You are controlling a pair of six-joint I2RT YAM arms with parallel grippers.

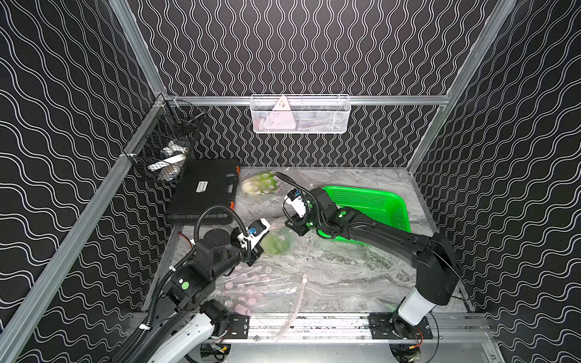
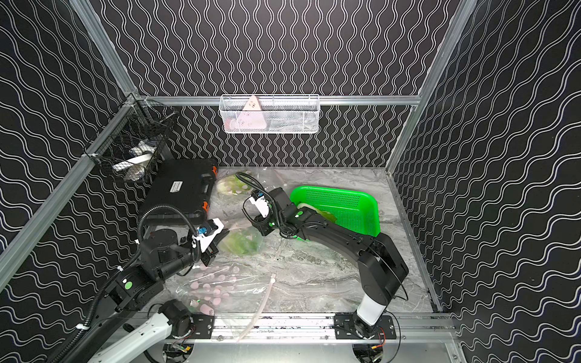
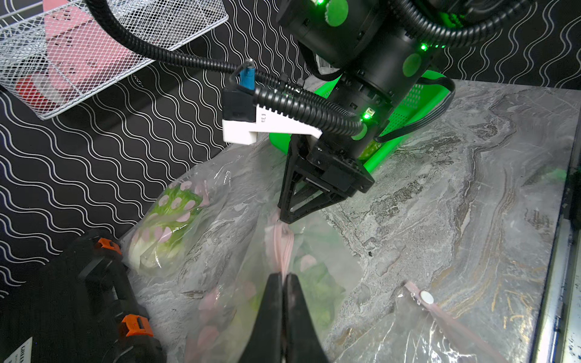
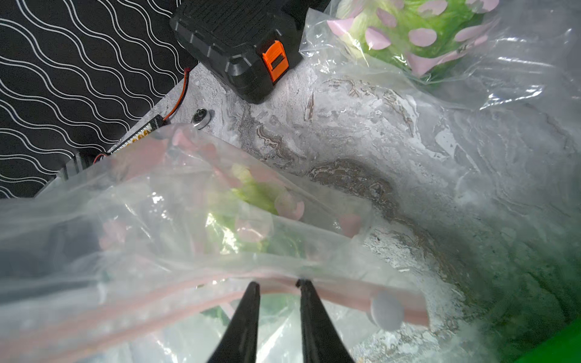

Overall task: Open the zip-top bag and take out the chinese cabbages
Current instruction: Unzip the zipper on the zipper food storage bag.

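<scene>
Now | left gripper [image 3: 284,277] clamps pink strip [image 3: 283,248] of crinkly clear zip-top bag [image 3: 339,267] | right gripper [image 4: 278,283] narrowly parted

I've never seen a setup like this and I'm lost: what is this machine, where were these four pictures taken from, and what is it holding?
It's a robot with two arms, each ending in two fingers. Two pictures look down on the marble table; the other two come from a camera on each wrist. On it lie a black case, a green basket, a flat dotted bag at the front and a bagged cabbage at the back. In the middle lies a zip-top bag with a cabbage inside. The left arm's fingers are shut on its pink zip strip; the right arm's fingers stand apart at that strip.
</scene>
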